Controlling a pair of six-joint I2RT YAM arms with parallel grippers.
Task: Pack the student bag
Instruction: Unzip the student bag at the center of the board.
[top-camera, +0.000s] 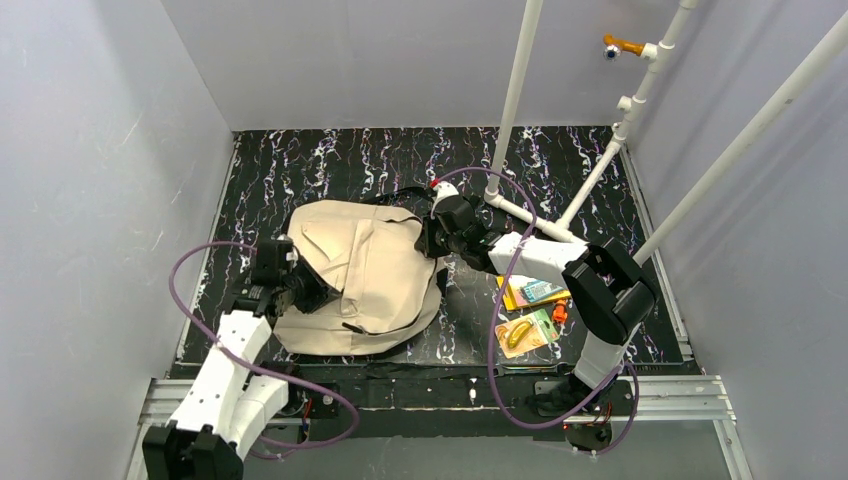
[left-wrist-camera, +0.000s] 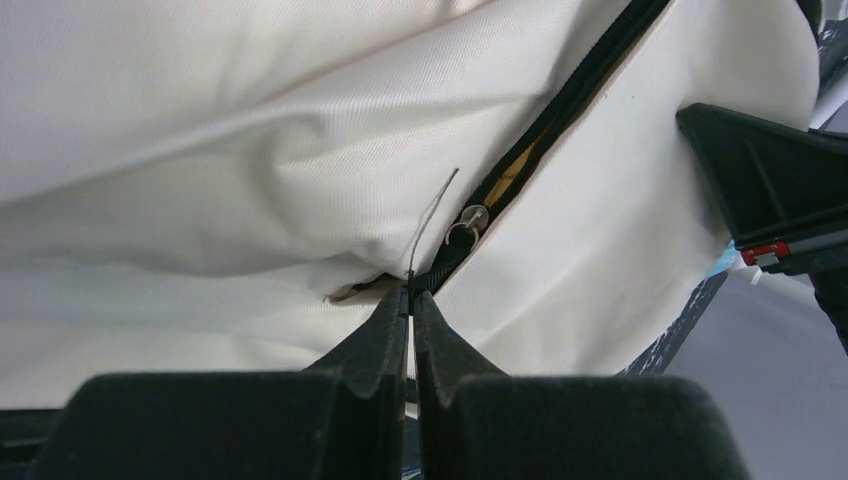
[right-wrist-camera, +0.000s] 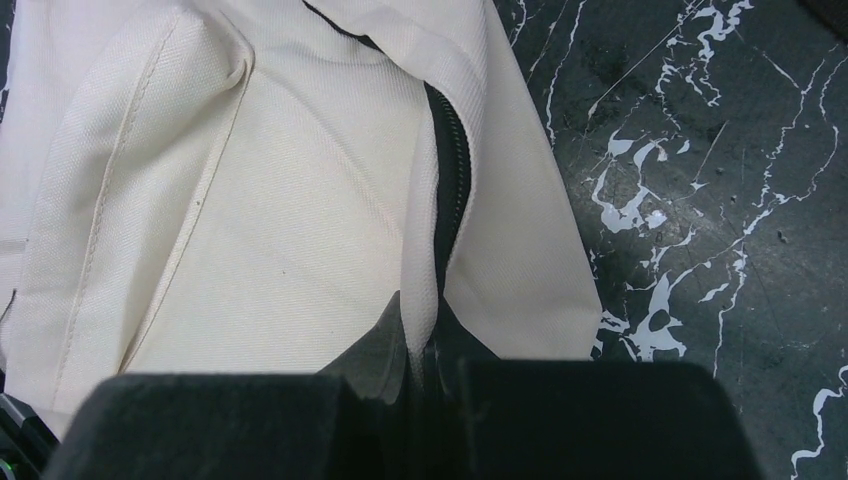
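The student bag (top-camera: 360, 275) is a large beige fabric bag lying flat on the dark marbled mat. My left gripper (top-camera: 308, 287) is at the bag's left edge. In the left wrist view it (left-wrist-camera: 410, 295) is shut on the end of the black zipper (left-wrist-camera: 560, 110), just below a metal pull ring (left-wrist-camera: 466, 224). My right gripper (top-camera: 432, 240) is at the bag's upper right edge. In the right wrist view it (right-wrist-camera: 425, 325) is shut on a fold of beige fabric (right-wrist-camera: 300, 200) beside the zipper (right-wrist-camera: 450, 180). The bag's inside is hidden.
Colourful items (top-camera: 528, 312) lie on the mat right of the bag, under my right arm. A white pipe frame (top-camera: 560, 215) stands at the back right. Grey walls enclose the mat. A thin black strap (top-camera: 400, 193) trails behind the bag.
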